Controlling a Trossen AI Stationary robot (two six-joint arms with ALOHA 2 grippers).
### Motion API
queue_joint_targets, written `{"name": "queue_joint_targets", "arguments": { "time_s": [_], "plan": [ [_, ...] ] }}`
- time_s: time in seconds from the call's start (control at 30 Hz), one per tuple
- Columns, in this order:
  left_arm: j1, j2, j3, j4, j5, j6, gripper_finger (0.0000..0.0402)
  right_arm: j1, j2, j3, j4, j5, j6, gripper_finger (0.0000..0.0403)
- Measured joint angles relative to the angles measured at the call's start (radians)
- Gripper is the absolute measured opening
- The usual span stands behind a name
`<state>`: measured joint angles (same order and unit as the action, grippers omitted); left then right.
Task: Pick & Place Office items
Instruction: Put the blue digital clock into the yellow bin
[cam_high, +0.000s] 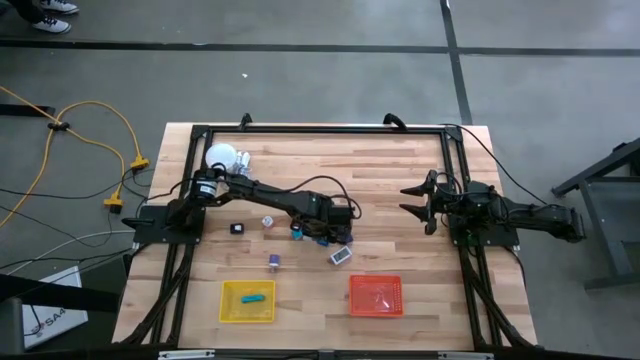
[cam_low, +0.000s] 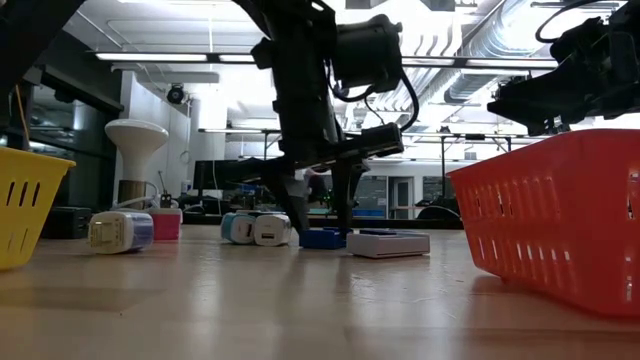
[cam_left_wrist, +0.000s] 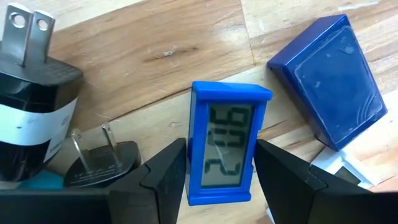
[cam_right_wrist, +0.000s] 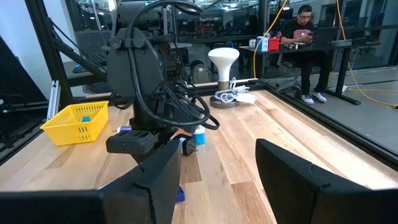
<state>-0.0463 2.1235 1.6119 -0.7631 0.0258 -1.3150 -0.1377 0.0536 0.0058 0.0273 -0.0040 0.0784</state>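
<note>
Wooden table carries scattered office items. The left wrist view reveals the blue clock between the left gripper's narrowly parted fingers, beside a blue box. Well apart, the right gripper waits, partly open.

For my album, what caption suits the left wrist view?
Left gripper fingers straddle a small blue digital clock on the wooden table.

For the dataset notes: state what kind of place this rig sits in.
Probably a robotics lab in an open office or workshop. Exposed ceiling ducts and strip lights hang overhead, a person sits at a desk in front of glass partitions, and yellow cables trail across the concrete floor.
</note>
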Motion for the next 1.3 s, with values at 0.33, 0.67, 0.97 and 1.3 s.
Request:
{"name": "queue_joint_targets", "arguments": {
  "time_s": [0.33, 0.67, 0.97, 1.3],
  "plan": [
    [-0.018, 0.011, 0.002, -0.004, -0.039, -0.027, 0.0182, 0.000, 0.000, 0.000, 0.000, 0.001, 0.000, 0.0195],
    [-0.014, 0.013, 0.002, -0.028, -0.025, -0.026, 0.0182, 0.000, 0.000, 0.000, 0.000, 0.001, 0.000, 0.0195],
    [-0.008, 0.015, 0.002, -0.082, -0.026, -0.021, 0.0182, 0.000, 0.000, 0.000, -0.001, 0.001, 0.000, 0.0195],
    [-0.005, 0.015, 0.000, -0.098, -0.040, 0.002, 0.0182, 0.000, 0.000, 0.000, -0.001, 0.001, 0.000, 0.0195]
  ]
}}
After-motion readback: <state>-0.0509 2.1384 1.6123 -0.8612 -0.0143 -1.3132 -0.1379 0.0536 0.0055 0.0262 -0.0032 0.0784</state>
